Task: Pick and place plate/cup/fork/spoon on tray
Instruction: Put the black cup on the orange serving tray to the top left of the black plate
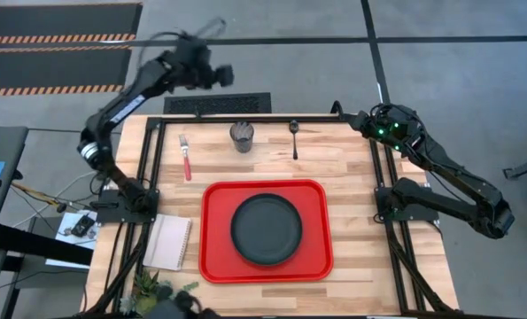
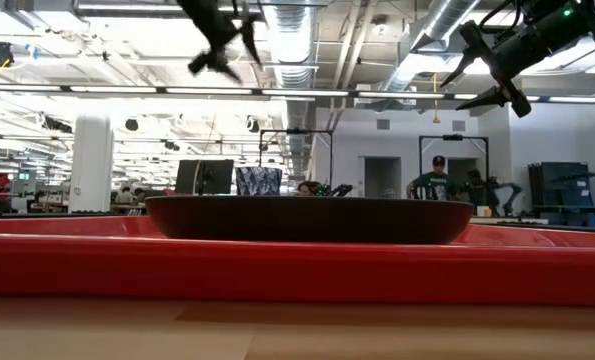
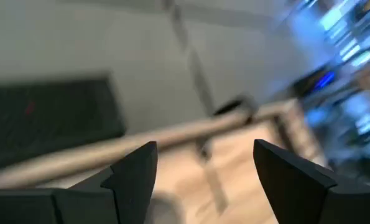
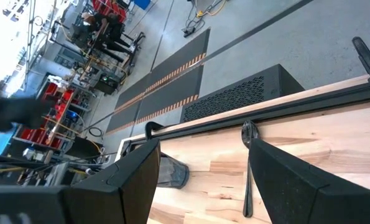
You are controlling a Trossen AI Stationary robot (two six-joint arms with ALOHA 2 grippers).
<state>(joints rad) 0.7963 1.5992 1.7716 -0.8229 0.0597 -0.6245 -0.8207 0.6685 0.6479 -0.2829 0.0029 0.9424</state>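
Note:
The black plate (image 1: 266, 229) lies flat in the middle of the red tray (image 1: 217, 259); both also show in the low view, the plate (image 2: 307, 218) on the tray (image 2: 297, 268). The cup (image 1: 242, 136) stands upright on the table near its far edge. The fork (image 1: 186, 158) lies left of the cup, the spoon (image 1: 294, 139) right of it. My left gripper (image 1: 225, 75) is open and empty, high beyond the table's far edge. My right gripper (image 1: 356, 118) is open and empty, high over the far right corner; its wrist view shows the spoon (image 4: 247, 163) and cup (image 4: 171, 172).
A white notepad (image 1: 168, 242) lies left of the tray near the table's left edge. A small green plant (image 1: 150, 285) sits at the near left corner. A black metal frame (image 1: 245, 118) runs along the table's far and side edges.

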